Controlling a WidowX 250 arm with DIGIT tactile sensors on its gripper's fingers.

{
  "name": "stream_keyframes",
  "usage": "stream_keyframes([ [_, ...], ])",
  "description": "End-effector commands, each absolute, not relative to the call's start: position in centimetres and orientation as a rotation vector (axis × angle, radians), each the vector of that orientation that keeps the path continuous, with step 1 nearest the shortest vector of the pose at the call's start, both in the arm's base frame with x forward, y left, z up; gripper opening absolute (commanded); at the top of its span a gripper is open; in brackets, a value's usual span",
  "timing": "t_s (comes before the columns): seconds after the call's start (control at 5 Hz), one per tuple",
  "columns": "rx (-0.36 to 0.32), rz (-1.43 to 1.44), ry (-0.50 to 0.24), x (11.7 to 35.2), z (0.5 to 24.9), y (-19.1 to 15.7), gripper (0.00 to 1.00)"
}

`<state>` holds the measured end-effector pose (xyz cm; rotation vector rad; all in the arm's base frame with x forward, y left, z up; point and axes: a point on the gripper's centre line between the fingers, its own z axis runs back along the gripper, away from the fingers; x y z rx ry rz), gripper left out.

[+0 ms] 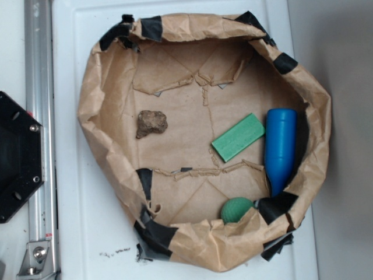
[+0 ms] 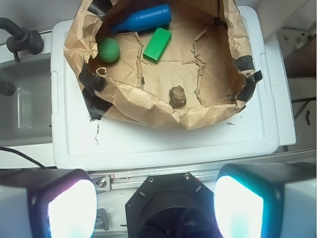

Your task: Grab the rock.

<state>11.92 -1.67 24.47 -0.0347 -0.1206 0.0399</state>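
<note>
A rough brown-grey rock (image 1: 151, 123) (image 2: 177, 96) lies alone on the floor of a shallow nest of crumpled brown paper (image 1: 102, 87) (image 2: 148, 106) patched with black tape (image 1: 152, 230), which sits on a white plastic lid (image 1: 76, 233) (image 2: 163, 144). Well apart from it, at the opposite side of the nest, a green block (image 1: 238, 137) (image 2: 157, 44) lies just beside a blue bottle-shaped piece (image 1: 280, 149) (image 2: 143, 19) on its side, and a textured green ball (image 1: 236, 210) (image 2: 108, 50) rests against the paper wall near the bottle's narrow end. In the wrist view, the gripper (image 2: 156, 206) hangs high above the lid's near edge, its two fingers (image 2: 54, 203) spread wide at the bottom corners of the frame, nothing between them, the rock far off ahead. A black hexagonal base plate (image 1: 17, 157) (image 2: 168, 206) and an aluminium rail (image 1: 39, 116) flank the lid.
</note>
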Motion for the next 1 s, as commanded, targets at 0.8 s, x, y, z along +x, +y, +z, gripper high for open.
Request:
stream_keyframes([
  [0.8,-0.012,0.048,0.105,22.3,7.4,2.4,1.0],
])
